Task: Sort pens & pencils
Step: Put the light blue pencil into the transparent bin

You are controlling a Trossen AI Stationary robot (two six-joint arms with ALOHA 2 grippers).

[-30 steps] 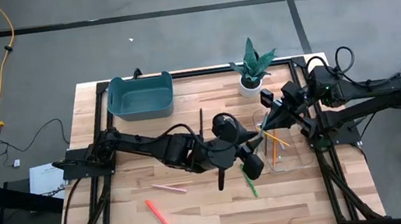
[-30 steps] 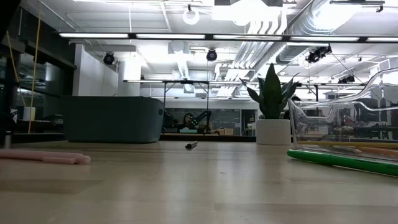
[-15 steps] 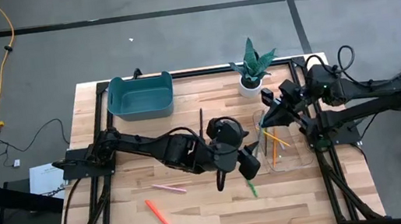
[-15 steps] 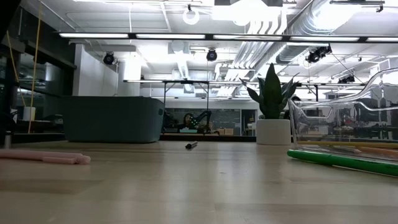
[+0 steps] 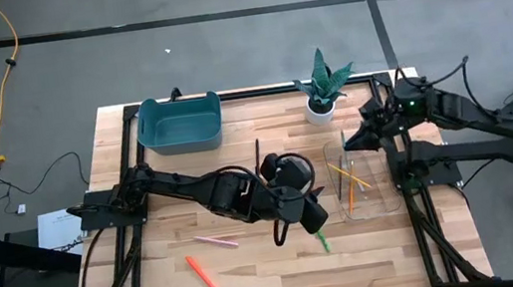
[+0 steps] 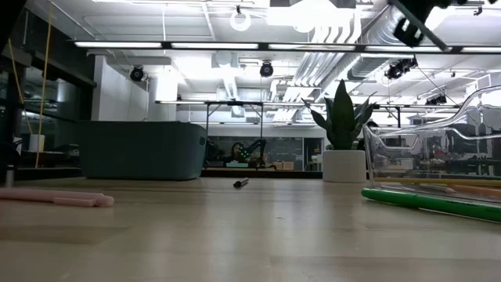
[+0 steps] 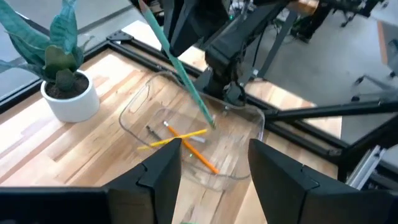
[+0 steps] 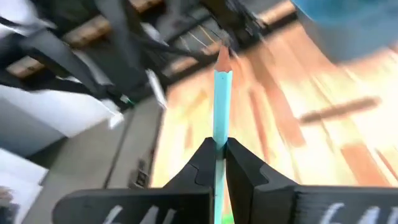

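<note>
My right gripper (image 5: 358, 136) is shut on a teal pencil (image 7: 180, 68) at the far right of the table. The pencil slants down over a clear tray (image 5: 385, 201). In the tray lie an orange pencil (image 7: 200, 153), a yellow pencil (image 7: 171, 139) and a dark one (image 7: 151, 130). My left gripper (image 7: 214, 180) hangs open over mid-table (image 5: 309, 214), with nothing between its fingers. A green pen (image 5: 323, 243) lies just near of it. A pink pen (image 5: 216, 241), a red-orange pen (image 5: 201, 274) and a black pen (image 5: 258, 153) also lie flat on the table. My right gripper pinches the teal pencil's shaft (image 8: 219, 134) between its two fingers, which lie along it. The sharpened tip (image 8: 222, 57) sticks out well ahead of them. The tip points up and toward the table's far side, the blunt end down over the tray.
A teal bin (image 5: 179, 124) stands at the far left of the table and a potted plant (image 5: 321, 89) at the far middle, close to the tray. The wooden top is bare between the bin and the black pen.
My right gripper has drawn back toward the table's far right corner with the teal pencil and has tipped. The arm behind it has swung toward the far edge. The pens on the table have stayed where they were.
</note>
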